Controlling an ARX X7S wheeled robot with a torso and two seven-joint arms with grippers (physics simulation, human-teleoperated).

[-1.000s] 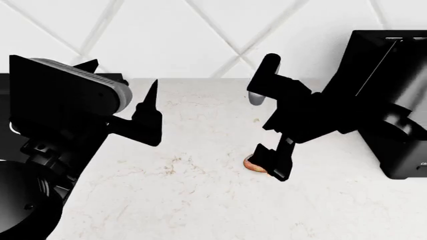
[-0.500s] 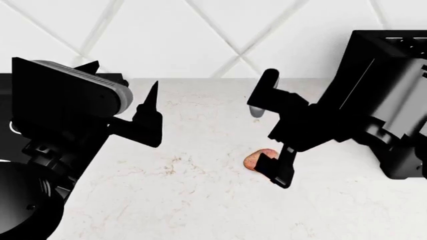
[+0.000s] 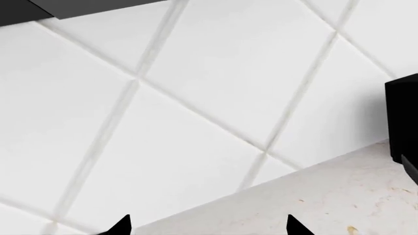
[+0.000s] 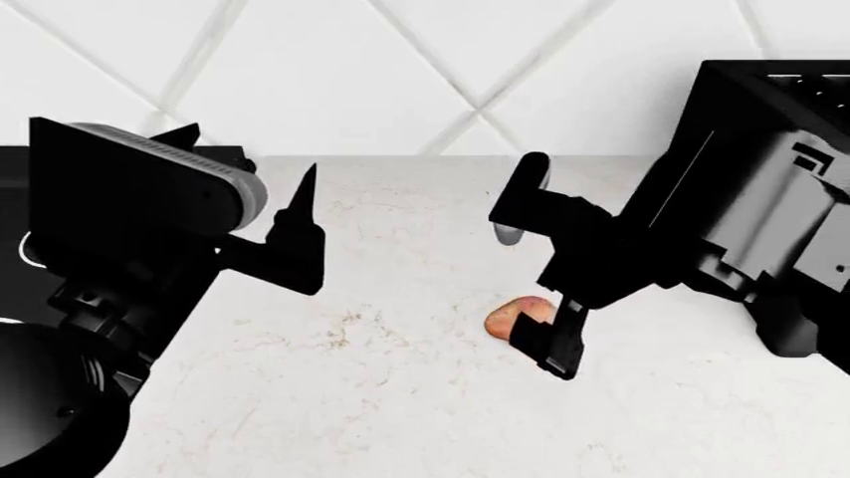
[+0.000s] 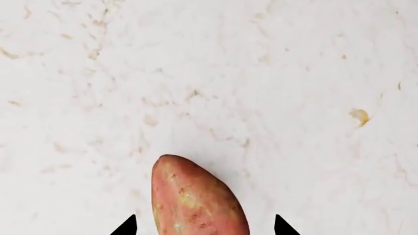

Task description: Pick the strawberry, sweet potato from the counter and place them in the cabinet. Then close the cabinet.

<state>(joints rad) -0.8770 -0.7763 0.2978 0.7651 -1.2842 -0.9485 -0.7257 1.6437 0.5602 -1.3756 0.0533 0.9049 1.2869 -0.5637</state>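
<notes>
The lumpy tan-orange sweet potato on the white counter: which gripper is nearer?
Right. The right gripper straddles the sweet potato, fingers open either side. The left gripper hovers well off, toward the wall.

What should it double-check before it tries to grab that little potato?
1. Potato lies between the right hand's fingertips: ok, the sweet potato sits between both tips in the right wrist view.
2. Right hand open wide enough: ok, the tips stand apart on either side.
3. Potato resting flat on the counter: ok.
4. Hand low enough to close on it: cannot tell.
5. Toaster clear of the right arm: cannot tell, they overlap in the head view.
6. Left hand out of the way: ok, open and well aside.
</notes>
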